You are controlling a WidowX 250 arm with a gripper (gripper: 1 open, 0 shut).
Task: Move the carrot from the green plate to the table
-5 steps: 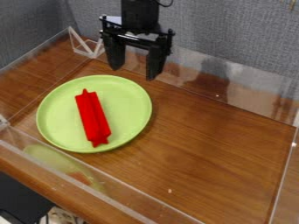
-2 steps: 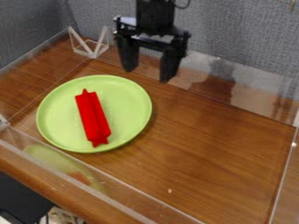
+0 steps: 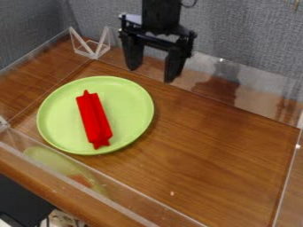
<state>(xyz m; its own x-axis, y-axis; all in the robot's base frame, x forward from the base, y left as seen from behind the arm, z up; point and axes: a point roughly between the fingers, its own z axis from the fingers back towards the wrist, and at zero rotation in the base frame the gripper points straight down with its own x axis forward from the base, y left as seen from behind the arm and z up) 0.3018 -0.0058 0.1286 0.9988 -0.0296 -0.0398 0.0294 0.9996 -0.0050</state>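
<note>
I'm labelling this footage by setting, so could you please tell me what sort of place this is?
Most likely a lab test bench for a robot arm, not a home. A wood-grain table is fenced by clear walls, a black claw hangs open above it, and the only props are a plate holding a carrot.

Red carrot (image 3: 92, 118); lime-green plate (image 3: 133, 96); reddish-brown wood-grain table (image 3: 213, 151); black fingers (image 3: 134, 51).

Bare table (image 3: 219, 146) right of green plate (image 3: 136, 102); acrylic walls (image 3: 254, 84) hem it.
</note>
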